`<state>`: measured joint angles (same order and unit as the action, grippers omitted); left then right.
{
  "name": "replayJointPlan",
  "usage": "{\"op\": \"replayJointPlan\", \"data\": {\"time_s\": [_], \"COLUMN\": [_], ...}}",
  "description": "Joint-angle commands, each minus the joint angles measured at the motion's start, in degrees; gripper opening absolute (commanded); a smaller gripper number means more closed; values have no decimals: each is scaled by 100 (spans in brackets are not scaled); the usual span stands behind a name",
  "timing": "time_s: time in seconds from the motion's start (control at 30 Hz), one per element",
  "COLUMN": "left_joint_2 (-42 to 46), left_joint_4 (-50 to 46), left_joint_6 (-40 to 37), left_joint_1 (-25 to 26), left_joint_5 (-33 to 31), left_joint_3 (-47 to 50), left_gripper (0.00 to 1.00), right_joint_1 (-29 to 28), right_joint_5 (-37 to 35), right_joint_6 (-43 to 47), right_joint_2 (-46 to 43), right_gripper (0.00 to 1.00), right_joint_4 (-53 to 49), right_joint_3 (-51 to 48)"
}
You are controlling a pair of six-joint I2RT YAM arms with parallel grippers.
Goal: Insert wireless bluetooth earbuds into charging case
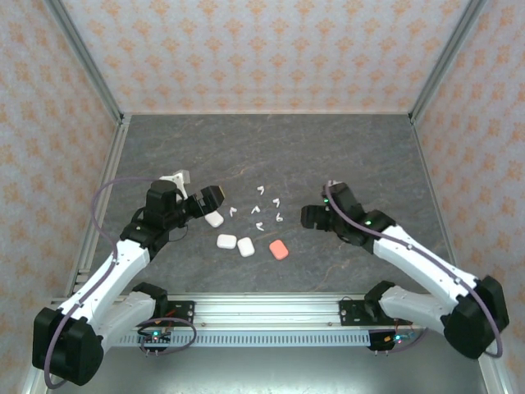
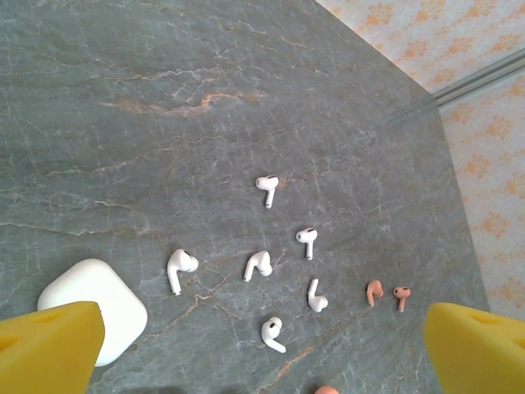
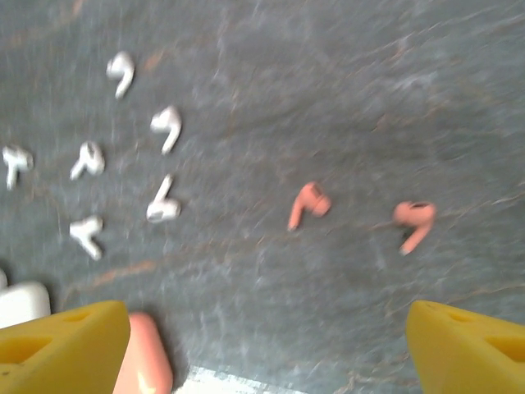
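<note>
Earbuds (image 2: pixel 259 264) lie loose mid table (image 1: pixel 344 148), well clear of walls (image 1: pixel 262 49): six white, two coral. Three white cases (image 1: pixel 225 242), one coral case (image 1: pixel 280 249) just nearer. Left gripper (image 1: pixel 209 201), right gripper (image 1: pixel 308 217): fingers spread, empty.

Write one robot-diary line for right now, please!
left gripper: open, near white earbuds | right gripper: open, near coral earbuds | state: all loose on table

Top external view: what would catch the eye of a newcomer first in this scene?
The small white earbuds scattered at the middle of the dark table stand out first, with two coral earbuds apart from them toward the right arm. Nearer the arms lie three white cases and one coral case. The left gripper and right gripper flank the group, both open.
</note>
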<state>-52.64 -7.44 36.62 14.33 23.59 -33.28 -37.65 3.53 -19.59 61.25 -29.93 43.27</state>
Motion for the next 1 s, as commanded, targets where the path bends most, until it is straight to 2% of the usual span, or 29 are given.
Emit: {"op": "replayJointPlan", "data": {"time_s": [0.0, 0.13, 0.33, 0.63, 0.97], "left_joint_2": [34, 111, 218, 254, 255], "left_joint_4": [364, 276, 91, -75, -73], "left_joint_6": [170, 130, 32, -119, -129], "left_joint_1": [51, 53, 66, 71, 66], "left_joint_5": [-19, -202, -342, -461, -508], "left_joint_3": [-2, 3, 1, -55, 14], "left_gripper": [100, 100, 100, 100, 100], "right_joint_1": [-684, -1441, -2080, -2243, -2314], "right_joint_5": [-533, -730, -751, -437, -206], "right_joint_6": [-358, -455, -407, -344, -452], "right_joint_2": [518, 1482, 2735, 3543, 3750], "right_gripper": [86, 83, 80, 72, 63], "right_joint_4": [-547, -617, -704, -733, -706], "right_joint_3": [407, 883, 1506, 1738, 1616]}}
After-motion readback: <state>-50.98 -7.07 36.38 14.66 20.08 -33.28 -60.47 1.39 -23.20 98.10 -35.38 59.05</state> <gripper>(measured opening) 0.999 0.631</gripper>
